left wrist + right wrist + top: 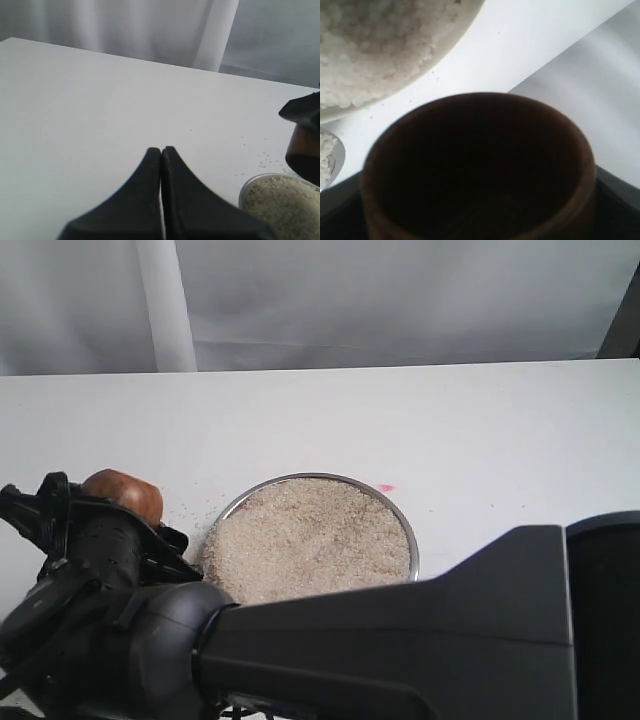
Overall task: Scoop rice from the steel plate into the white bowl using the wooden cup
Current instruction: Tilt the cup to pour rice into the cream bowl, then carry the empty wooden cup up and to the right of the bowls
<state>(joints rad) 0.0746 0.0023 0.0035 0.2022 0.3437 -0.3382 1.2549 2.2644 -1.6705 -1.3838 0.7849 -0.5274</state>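
- Wooden cup [125, 495] sits clamped in the right gripper [108, 532], which reaches across to just beside the left rim of the plate [413, 545]. The cup is tipped, and its inside is too dark to show any grains.
- Rice [310, 540] fills the plate in a broad, low heap. Loose grains [190, 506] dot the table [480, 430] by the rim.
- Left gripper [161, 150] hangs near the plate with its fingertips together, holding nothing.
- Bowl [452, 40] is hidden in the exterior view. The pale-sided round dish heaped with rice in the right wrist view is probably it.
- Judged step: the pour is done, and the cup is being carried off to be set down. The robot should move the cup clear of the bowl, set it down on the table and let go.
- A slow carry would avoid adding to the spill.
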